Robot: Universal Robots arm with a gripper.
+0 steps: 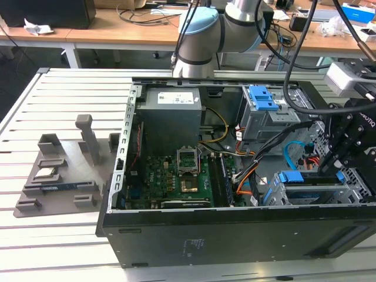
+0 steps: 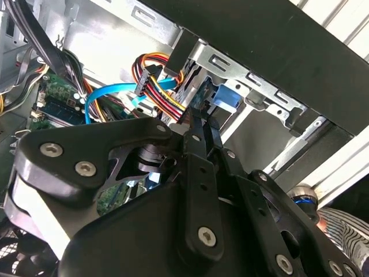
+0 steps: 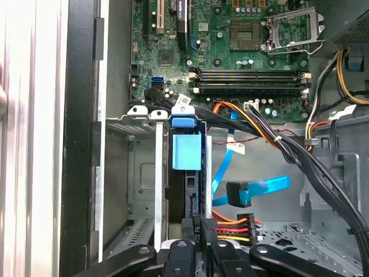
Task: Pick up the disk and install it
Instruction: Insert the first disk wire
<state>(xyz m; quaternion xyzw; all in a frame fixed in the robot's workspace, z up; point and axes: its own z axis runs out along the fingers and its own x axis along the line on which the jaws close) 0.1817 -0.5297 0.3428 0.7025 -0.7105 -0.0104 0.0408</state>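
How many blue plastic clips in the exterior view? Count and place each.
3: one blue clip atop the grey cage at the back; one on the near bay; one just beside it toward the exterior view's right. Others may be hidden.

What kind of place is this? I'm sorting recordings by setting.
Probably a robotics lab or workshop. An open computer case lies on a slatted metal table with a robot arm behind it, and desks strewn with cables stand in the background.
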